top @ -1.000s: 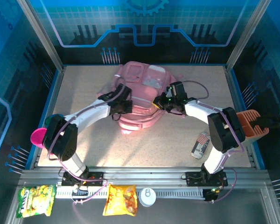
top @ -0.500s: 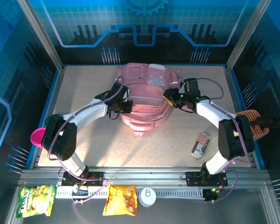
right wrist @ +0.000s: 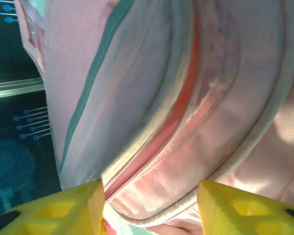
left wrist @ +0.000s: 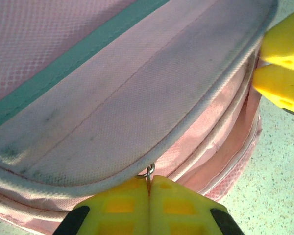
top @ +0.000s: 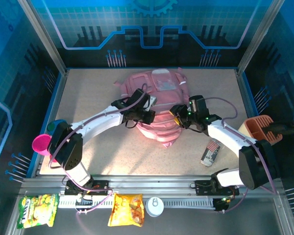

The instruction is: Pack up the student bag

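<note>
Pink student bag [top: 159, 105] is lying on the counter [top: 88, 93], around the middle and toward the far side, between the two arms. Nearest, off the counter's front edge, a green snack packet [top: 37, 209], a yellow snack packet [top: 127, 209] and a white round can [top: 154, 206] are lying along the rail. Further in, on the right, a small flag-printed packet [top: 211, 151] is lying on the counter, well apart from the bag. Beyond that, the left pincer [top: 149, 116] is meeting the bag's near left side. In its wrist view its yellow fingers [left wrist: 120, 205] are pressing fully together, pinching the small metal zip pull [left wrist: 148, 171] at the seam under the bag's flap. The right pincer [top: 175, 113] is hovering just beside the bag's near right side, its fingers [right wrist: 81, 205] standing apart and gripping nothing, with pink fabric showing past the gap. At the far end, the bag's whitish pocket panel [top: 164, 83] is facing up.
</note>
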